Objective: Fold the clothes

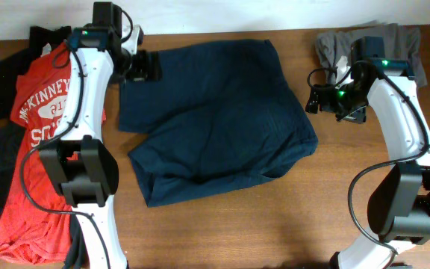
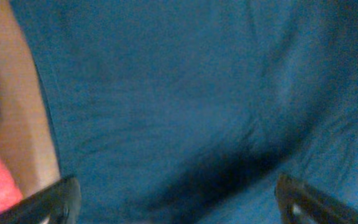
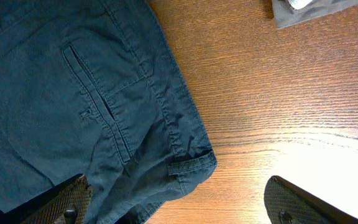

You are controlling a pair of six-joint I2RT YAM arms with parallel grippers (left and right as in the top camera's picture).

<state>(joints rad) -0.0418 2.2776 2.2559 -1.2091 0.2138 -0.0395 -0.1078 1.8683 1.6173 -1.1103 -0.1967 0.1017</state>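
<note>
We see a brown wooden table [image 1: 260,232] with thin lines running through the wood. A grey piece of clothing [image 1: 328,46] lies bunched up on it at the far right corner. A bright patch of light [image 3: 328,165] shines on the bare wood.

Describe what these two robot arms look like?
The left arm and right arm have smooth white curved shells joined by chunky black joints. Each carries a small green light and thin black cables looping alongside. The left gripper and right gripper are black, with two dark fingers each.
</note>
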